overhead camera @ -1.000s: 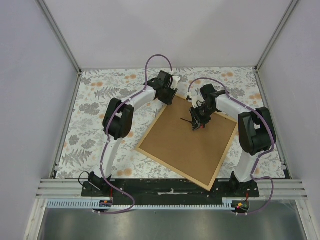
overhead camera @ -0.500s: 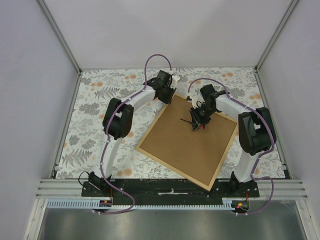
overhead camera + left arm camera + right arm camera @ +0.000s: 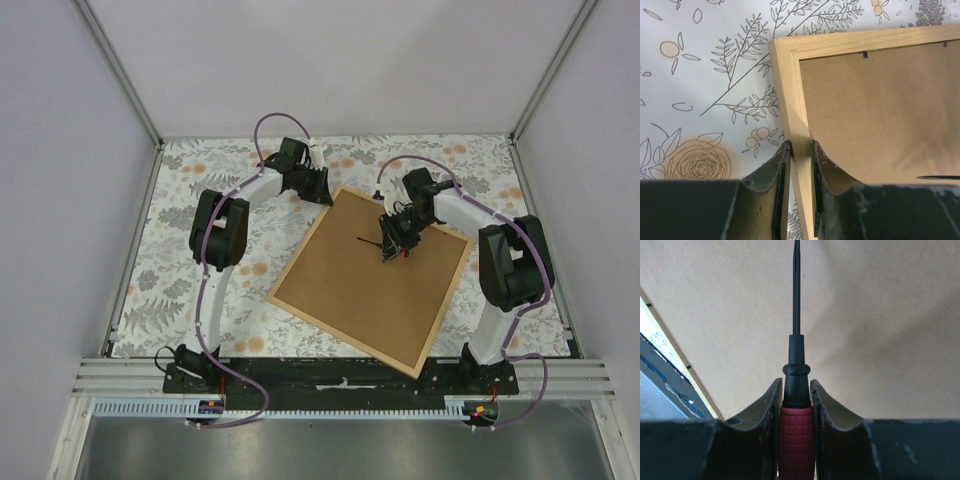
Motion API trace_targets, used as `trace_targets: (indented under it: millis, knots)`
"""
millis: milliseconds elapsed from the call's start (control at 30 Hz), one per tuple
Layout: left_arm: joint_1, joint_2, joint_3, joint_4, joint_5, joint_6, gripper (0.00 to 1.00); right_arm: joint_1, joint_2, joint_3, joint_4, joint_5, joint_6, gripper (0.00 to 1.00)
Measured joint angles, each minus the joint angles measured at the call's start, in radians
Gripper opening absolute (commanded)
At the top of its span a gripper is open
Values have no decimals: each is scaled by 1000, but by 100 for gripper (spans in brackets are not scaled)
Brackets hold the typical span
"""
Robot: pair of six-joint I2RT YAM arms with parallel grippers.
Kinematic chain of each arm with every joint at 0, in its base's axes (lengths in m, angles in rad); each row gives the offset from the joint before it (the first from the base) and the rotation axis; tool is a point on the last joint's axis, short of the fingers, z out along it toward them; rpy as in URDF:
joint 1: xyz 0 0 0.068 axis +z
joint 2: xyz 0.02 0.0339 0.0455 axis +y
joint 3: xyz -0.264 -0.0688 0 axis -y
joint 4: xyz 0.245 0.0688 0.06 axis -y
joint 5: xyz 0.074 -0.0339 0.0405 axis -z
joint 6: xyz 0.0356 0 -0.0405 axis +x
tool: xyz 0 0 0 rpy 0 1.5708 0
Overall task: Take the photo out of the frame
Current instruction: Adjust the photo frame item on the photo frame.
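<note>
The frame (image 3: 360,300) lies back side up on the table, its brown board facing me inside thin light-tan wooden strips. My left gripper (image 3: 320,190) is at the frame's far corner, and in the left wrist view the left gripper (image 3: 801,146) is shut on the frame's wooden strip (image 3: 785,90) just below that corner. Over the board's far part, my right gripper (image 3: 393,248) is shut on a screwdriver (image 3: 370,241). In the right wrist view the right gripper (image 3: 796,382) clamps the red handle, and the screwdriver's black shaft (image 3: 796,300) points across the board. The photo is hidden.
A floral tablecloth (image 3: 190,220) covers the table around the frame. Small dark tabs (image 3: 865,54) sit along the inner edge of the frame's back. Grey walls and metal posts (image 3: 120,75) enclose the table, and the arm bases stand on the near rail (image 3: 340,385).
My left arm swung to the left and its jaws narrowed onto the frame's strip near the far corner. The frame shifted slightly left. The right arm and screwdriver barely moved.
</note>
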Motion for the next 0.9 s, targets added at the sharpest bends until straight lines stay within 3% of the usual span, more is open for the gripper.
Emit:
trace_targets:
  millis: [100, 333, 433, 600, 733, 900]
  knots:
    - [18, -12, -32, 29, 34, -19, 15, -8, -18, 0, -9, -18, -3, 0]
    - [78, -61, -120, 55, 103, -77, 64, -69, -166, 0, -41, -69, -27, 0]
    - [99, -67, -89, 10, 105, -69, 77, -111, -248, 4, -57, -84, -41, 0]
    - [84, -66, 124, -95, 69, 25, 83, -182, -343, 25, -80, -96, -56, 0]
    - [3, -65, 315, -153, -11, 202, 87, -224, -397, 25, -97, -95, -63, 0]
    - [-148, -42, 370, -167, -130, 474, 88, -260, -481, 5, -98, -108, -69, 0]
